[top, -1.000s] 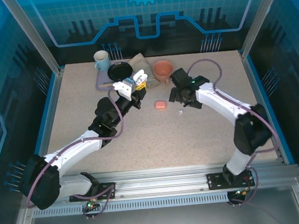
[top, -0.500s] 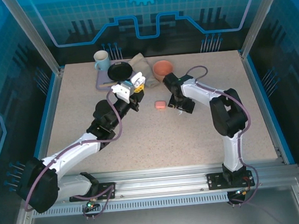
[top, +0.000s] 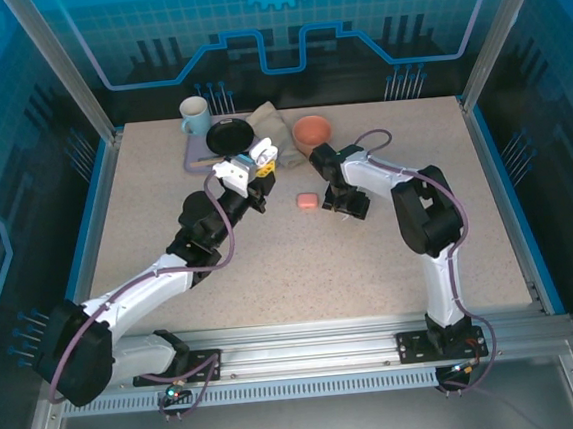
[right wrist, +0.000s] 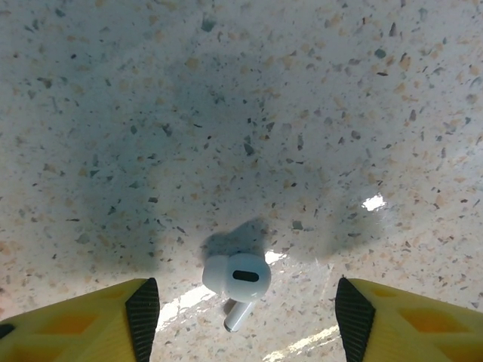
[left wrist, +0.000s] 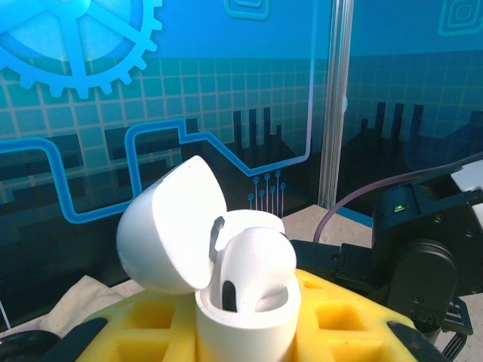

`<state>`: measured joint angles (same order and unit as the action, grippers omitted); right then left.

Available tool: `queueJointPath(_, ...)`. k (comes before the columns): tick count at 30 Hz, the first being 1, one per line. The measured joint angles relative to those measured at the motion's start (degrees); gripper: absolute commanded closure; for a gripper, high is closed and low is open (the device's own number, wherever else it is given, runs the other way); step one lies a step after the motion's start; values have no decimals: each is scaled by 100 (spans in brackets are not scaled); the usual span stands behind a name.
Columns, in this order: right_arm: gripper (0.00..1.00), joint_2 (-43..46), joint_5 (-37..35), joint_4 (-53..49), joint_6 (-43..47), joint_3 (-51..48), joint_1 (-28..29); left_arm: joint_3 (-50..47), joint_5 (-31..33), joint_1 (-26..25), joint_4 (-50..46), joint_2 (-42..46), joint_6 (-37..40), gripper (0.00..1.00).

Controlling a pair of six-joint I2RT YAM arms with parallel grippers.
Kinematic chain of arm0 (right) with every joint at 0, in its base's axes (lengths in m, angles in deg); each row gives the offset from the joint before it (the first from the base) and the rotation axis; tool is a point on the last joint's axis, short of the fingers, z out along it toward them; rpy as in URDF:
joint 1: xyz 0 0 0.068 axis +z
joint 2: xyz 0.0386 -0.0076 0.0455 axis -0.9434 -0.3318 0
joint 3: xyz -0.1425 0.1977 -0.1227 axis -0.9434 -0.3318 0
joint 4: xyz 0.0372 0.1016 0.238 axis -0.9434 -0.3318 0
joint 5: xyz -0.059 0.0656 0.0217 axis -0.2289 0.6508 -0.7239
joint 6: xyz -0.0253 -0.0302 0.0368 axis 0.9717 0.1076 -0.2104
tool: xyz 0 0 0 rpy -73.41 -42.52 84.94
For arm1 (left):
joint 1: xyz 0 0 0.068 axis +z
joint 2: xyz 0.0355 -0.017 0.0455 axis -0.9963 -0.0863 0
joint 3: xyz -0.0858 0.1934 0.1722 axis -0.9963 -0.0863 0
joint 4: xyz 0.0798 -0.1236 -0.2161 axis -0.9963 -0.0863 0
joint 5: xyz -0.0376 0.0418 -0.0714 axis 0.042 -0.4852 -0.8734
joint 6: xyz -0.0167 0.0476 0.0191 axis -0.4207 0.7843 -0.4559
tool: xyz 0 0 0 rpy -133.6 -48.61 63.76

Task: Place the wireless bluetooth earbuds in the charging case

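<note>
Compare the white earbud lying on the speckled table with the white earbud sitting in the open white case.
The table earbud lies flat, stem showing; the cased earbud stands upright, stem hidden. The table earbud lies loose; the cased earbud sits socketed in its case. Both are glossy white.

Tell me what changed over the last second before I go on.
The right arm folded in toward the table's middle, bringing the right gripper down over the white earbud; its jaws stand open either side, nothing gripped yet. The left gripper stayed in place, still shut on the open white charging case. The pink case stayed put.
</note>
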<state>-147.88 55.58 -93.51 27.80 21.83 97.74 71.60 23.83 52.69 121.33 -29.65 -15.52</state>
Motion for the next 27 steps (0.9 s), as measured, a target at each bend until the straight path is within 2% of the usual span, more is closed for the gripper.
queueJointPath(18,47,-114,-72,81,-125,-24,-83,0,-2,0,20,-72,-107,100)
queueJointPath(27,50,125,-90,363,-127,-424,-107,0,-4,0,22,-94,-146,100)
